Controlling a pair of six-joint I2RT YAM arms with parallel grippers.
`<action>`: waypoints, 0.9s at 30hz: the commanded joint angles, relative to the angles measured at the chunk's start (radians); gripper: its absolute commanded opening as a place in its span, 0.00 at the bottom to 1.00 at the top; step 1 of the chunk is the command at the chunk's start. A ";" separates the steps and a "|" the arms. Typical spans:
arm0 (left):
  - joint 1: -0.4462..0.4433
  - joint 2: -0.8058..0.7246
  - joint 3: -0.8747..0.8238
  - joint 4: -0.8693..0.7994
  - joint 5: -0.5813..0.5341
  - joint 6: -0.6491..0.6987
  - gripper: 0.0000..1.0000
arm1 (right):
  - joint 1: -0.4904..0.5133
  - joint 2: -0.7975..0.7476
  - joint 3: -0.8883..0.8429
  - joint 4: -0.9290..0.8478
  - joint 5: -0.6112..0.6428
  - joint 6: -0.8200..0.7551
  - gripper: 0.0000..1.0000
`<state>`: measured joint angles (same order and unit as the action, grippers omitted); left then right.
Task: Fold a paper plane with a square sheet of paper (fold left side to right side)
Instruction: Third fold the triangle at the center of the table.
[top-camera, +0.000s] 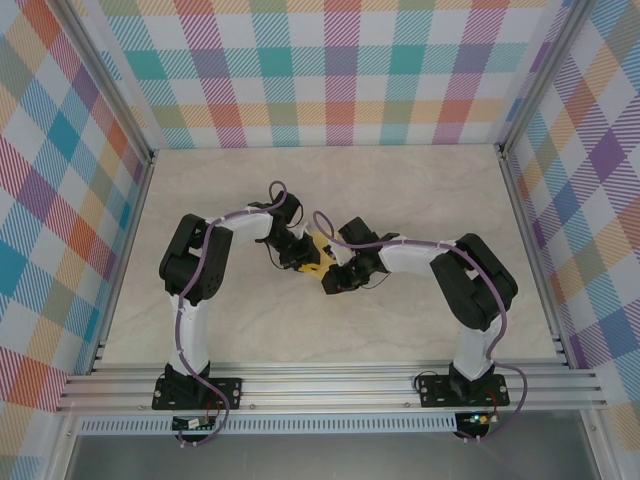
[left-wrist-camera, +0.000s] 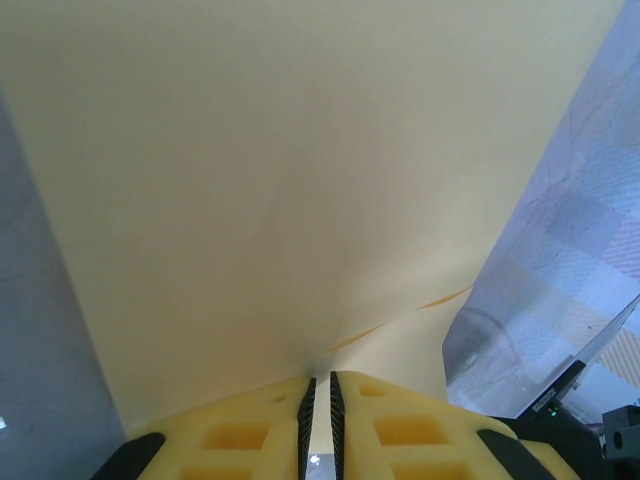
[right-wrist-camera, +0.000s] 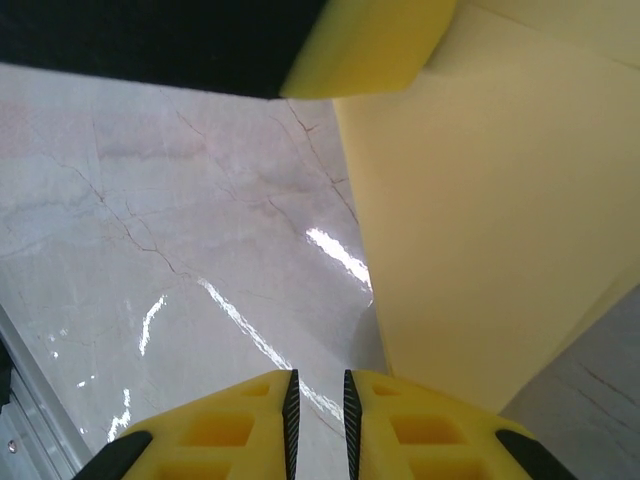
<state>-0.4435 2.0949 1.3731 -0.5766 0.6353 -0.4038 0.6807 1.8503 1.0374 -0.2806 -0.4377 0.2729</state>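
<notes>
Holding left gripper over square sheet of paper (left-wrist-camera: 300, 200), jaws nearly together. Holding right gripper (right-wrist-camera: 318, 378) narrowly ajar, empty, beside sheet, over table (right-wrist-camera: 150, 250).

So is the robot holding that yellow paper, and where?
No. The left gripper is slightly open over the thin yellow-orange sheet of paper, not pinching it; the right gripper grips nothing.
</notes>
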 joint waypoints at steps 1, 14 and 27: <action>-0.008 0.091 -0.020 0.000 -0.138 0.005 0.16 | -0.002 0.008 0.023 -0.037 0.010 -0.008 0.20; -0.008 0.093 -0.014 -0.002 -0.141 0.005 0.16 | -0.003 0.018 0.007 -0.025 -0.049 -0.002 0.20; -0.008 0.092 -0.011 -0.006 -0.144 0.008 0.16 | -0.003 0.046 0.009 -0.048 -0.019 0.012 0.19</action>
<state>-0.4435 2.1010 1.3849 -0.5926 0.6350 -0.4038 0.6807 1.8751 1.0382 -0.2840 -0.4545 0.2771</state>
